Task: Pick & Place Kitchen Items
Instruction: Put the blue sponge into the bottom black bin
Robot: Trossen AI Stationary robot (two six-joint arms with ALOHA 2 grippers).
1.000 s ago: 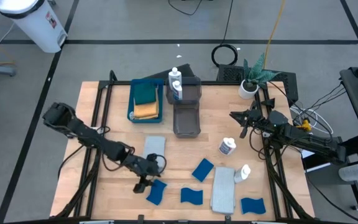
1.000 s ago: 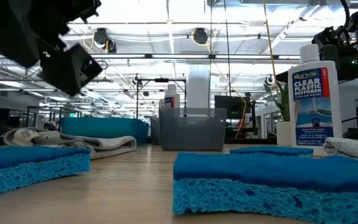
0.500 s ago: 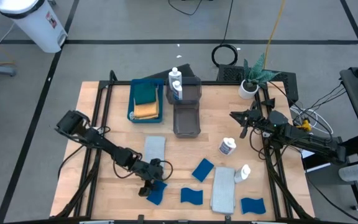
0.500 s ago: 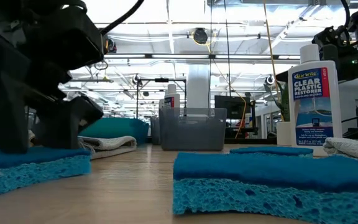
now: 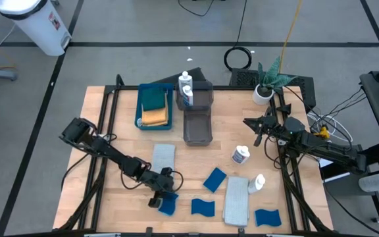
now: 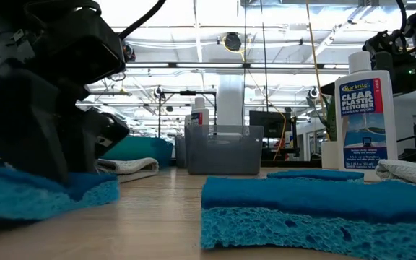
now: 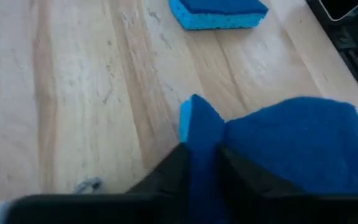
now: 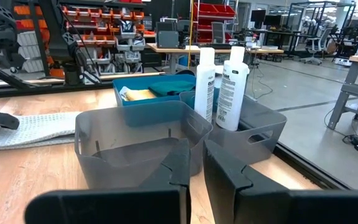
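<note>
My left gripper is down at the table's near side, shut on a blue sponge, which also shows in the low view. Three more blue sponges lie flat on the table. Two light grey cloths lie flat. One white bottle stands near the middle right, and another stands beside the second cloth. My right gripper hangs shut and empty over the table's right side. My left gripper pinches the sponge's end between its two fingers, and the sponge is squeezed into a narrow ridge there. The fingers come from above, slanting toward the table's right. The rest of the sponge lies on the table.
A blue tray at the back holds a dark green and an orange cloth. Two grey bins stand beside it, the far one holding two white bottles. A potted plant stands at the back right.
My left gripper has come down and gone a little toward the table's right and near edge, onto the leftmost blue sponge. In the low view the sponge's flat top is now pushed out of shape under the fingers.
</note>
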